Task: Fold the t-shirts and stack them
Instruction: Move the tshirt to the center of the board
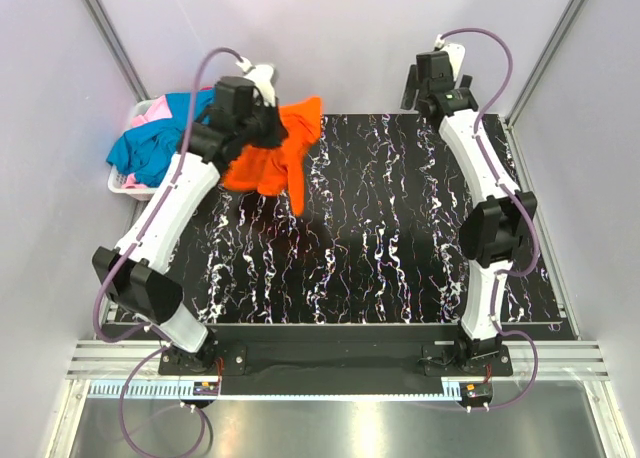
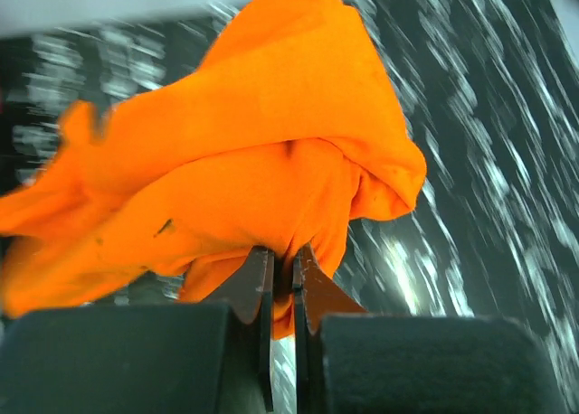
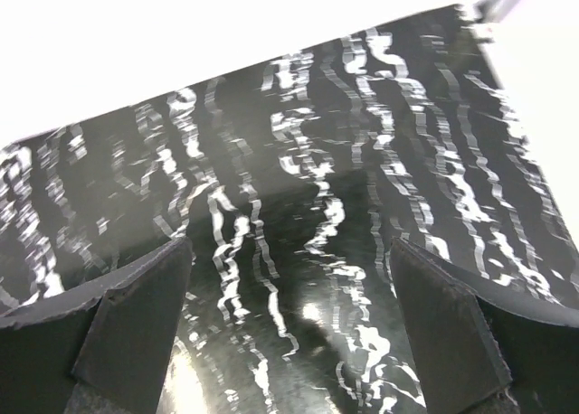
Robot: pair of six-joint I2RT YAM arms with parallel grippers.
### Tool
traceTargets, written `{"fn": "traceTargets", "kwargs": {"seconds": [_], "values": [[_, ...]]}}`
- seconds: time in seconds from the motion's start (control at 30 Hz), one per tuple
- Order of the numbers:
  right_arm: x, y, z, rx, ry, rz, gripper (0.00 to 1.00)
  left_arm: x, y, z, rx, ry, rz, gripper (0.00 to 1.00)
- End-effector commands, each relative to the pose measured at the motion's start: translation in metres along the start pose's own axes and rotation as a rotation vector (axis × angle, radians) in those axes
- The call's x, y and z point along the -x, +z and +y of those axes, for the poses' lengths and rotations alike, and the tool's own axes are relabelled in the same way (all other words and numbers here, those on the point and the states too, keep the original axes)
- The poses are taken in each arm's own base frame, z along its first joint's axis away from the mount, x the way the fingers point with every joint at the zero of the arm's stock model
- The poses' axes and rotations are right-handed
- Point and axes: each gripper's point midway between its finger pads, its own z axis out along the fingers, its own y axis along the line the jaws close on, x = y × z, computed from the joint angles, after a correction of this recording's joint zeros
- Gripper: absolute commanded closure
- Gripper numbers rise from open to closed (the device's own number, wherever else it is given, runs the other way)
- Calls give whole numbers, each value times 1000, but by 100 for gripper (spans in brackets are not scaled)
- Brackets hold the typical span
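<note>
Vivid orange t-shirt (image 1: 272,158), crumpled, hanging above the far-left part of the worktop (image 1: 400,228), one fold pinched in the left end effector (image 2: 282,268), a tail dangling, teal-blue t-shirt (image 1: 150,150) and pink t-shirt (image 1: 148,114) heaped together farther left

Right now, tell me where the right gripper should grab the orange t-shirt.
I'd grab the lowest dangling tail of the orange t-shirt, coming from its right. The left gripper pinches the bunched top, so that tail hangs free, facing the open right gripper.
</note>
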Motion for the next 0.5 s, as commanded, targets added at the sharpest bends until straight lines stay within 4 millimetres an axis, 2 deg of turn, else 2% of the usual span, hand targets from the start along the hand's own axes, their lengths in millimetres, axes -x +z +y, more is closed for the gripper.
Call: {"fn": "traceTargets", "kwargs": {"seconds": [0.0,0.1,0.13,0.17,0.2,0.23,0.33,0.47], "values": [[40,-28,-43,-121,91,-91,3,-12,3,-42,-205,80,21,100],[35,-29,-41,-103,92,-72,3,-52,8,-83,-368,167,123,100],[32,-29,-37,-82,99,-61,3,-67,10,-97,-390,196,153,69],[32,-30,-37,-75,103,-59,3,-72,18,-87,-302,210,156,33],[28,-29,-36,-73,102,-45,3,-83,27,-80,-241,207,190,11],[26,-30,-35,-65,101,-40,3,-87,32,-74,-193,201,202,1],[23,-34,-33,-45,92,-27,4,-102,41,-48,-35,146,241,1],[13,-35,-26,9,70,10,4,-117,44,-25,114,46,251,1]]}}
